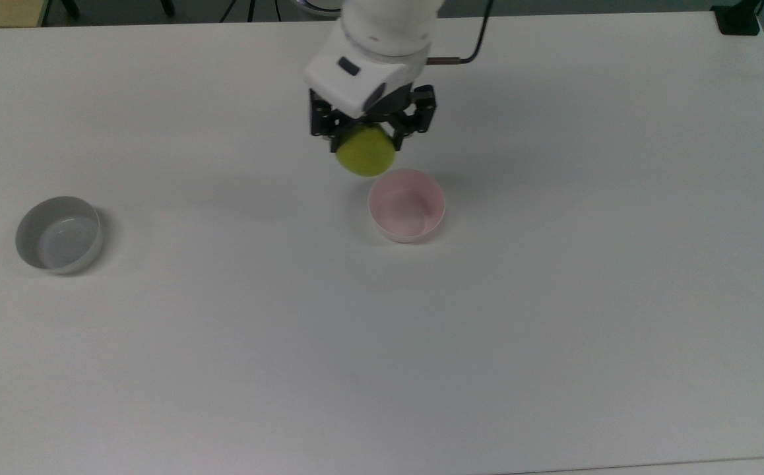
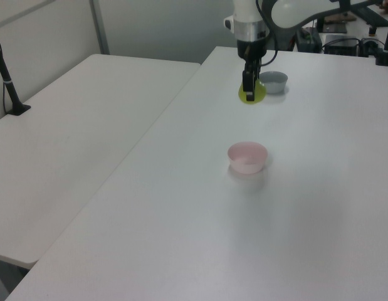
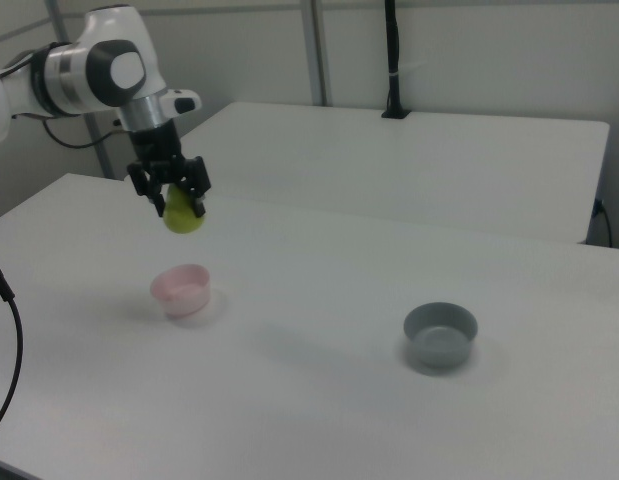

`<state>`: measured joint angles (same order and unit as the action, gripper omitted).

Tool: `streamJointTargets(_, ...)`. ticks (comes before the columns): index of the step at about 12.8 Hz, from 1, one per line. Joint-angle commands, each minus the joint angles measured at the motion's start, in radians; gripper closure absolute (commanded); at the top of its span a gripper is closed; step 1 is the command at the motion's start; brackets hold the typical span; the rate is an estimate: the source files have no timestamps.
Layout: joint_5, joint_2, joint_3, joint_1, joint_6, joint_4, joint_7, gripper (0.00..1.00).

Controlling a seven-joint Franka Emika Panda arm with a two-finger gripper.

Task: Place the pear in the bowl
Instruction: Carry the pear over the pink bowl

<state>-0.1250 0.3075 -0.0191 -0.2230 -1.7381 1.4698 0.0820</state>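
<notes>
- One gripper [image 1: 367, 135] clamps the pear [image 1: 365, 152], aloft at 11 o'clock off the bowl [image 1: 406, 206].
- Risk: dropping early, pear hits rim, tips the bowl or rolls across the table [image 1: 553, 297].

white desk [image 1: 553, 330] | pale pink bowl [image 1: 406, 206] rests near its middle | grey bowl [image 1: 59, 234] rests well apart, toward the top view's left | both upright, open side up

Arm reaching in from twelve o'clock, hand pointing down.
The hand [image 1: 365, 140] hangs above the surface, black fingers [image 3: 199, 187] clamped either side of the pear [image 1: 365, 152], white wrist upright above.
</notes>
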Motion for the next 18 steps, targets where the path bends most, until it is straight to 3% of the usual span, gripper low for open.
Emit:
streamJointTargets(1, 0.010, -0.050, -0.013, -0.097, 0.026, 0.052, 0.085, 0.43)
streamJointTargets(5, 0.008, -0.051, -0.013, -0.124, 0.006, 0.112, 0.104, 0.43)
streamJointTargets(13, 0.010, -0.044, -0.012, -0.107, -0.296, 0.303, 0.093, 0.43)
streamJointTargets(18, 0.010, -0.008, -0.015, -0.091, -0.394, 0.319, 0.091, 0.43)
